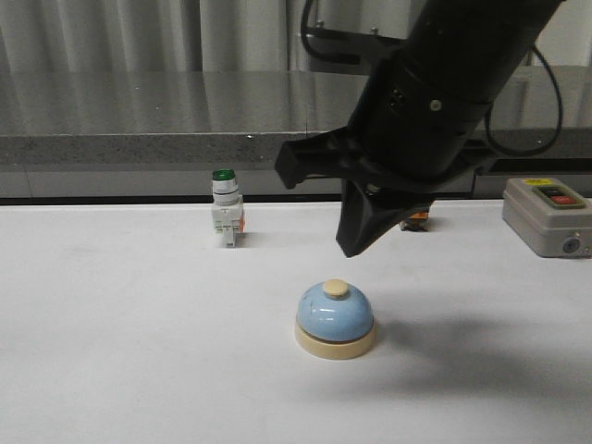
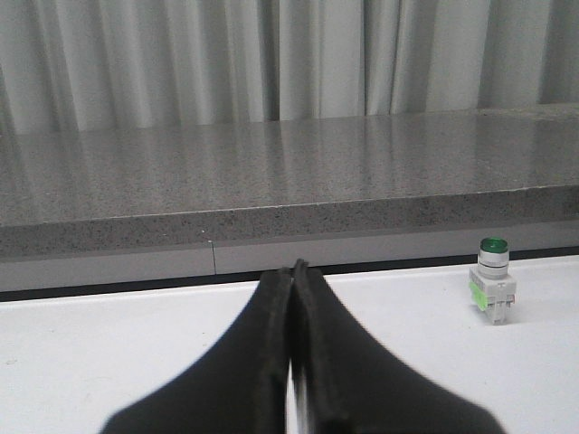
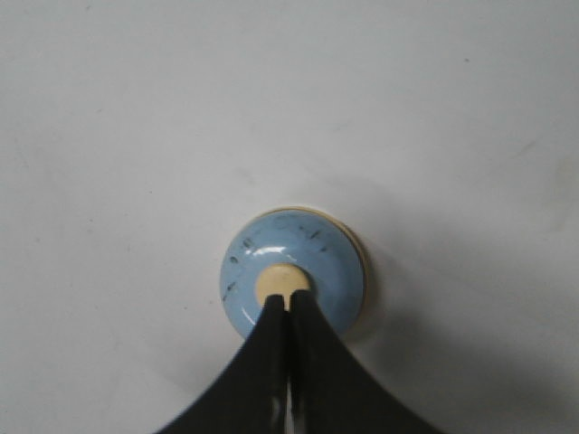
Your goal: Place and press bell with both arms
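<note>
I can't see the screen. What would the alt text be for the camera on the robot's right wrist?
Looking straight down, the right arm's black claw, fingers pressed together, points at the cream button on top of a small light-blue bell. The bell sits upright on a plain white table, with nothing else in view.

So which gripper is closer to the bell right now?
The right. The right gripper hangs shut just above the bell, over its button. The left gripper, also shut, is farther off, bell out of its view.
</note>
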`<action>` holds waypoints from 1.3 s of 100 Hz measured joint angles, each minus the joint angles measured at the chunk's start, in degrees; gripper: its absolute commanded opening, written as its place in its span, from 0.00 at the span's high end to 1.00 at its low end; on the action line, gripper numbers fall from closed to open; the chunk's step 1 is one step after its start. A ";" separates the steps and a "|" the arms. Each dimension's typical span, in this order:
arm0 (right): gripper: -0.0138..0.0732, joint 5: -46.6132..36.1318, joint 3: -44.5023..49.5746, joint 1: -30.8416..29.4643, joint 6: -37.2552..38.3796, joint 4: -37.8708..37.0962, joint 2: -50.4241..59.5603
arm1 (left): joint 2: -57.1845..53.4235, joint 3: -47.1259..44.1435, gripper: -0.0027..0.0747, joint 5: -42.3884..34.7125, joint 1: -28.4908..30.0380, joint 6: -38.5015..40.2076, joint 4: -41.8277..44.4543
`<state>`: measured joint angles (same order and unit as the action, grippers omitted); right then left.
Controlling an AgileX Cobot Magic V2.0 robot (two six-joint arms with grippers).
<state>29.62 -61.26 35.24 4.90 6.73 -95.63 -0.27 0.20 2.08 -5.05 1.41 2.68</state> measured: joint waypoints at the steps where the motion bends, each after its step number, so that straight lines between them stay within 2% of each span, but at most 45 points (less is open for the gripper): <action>1: 0.91 0.00 -0.10 -0.02 0.00 0.00 -0.02 | 0.00 0.00 0.99 0.00 0.00 0.00 0.00; 99: 0.91 -1.90 -0.55 1.30 -0.10 0.20 -1.28 | 0.00 0.00 0.99 0.00 0.00 0.00 0.00; 130: 0.91 -0.64 -0.81 1.30 -0.21 0.20 -5.80 | 0.00 0.00 0.99 0.00 0.00 0.00 0.00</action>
<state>28.98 -62.08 36.54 4.68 6.92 -101.43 -0.27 0.20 2.08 -5.05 1.41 2.68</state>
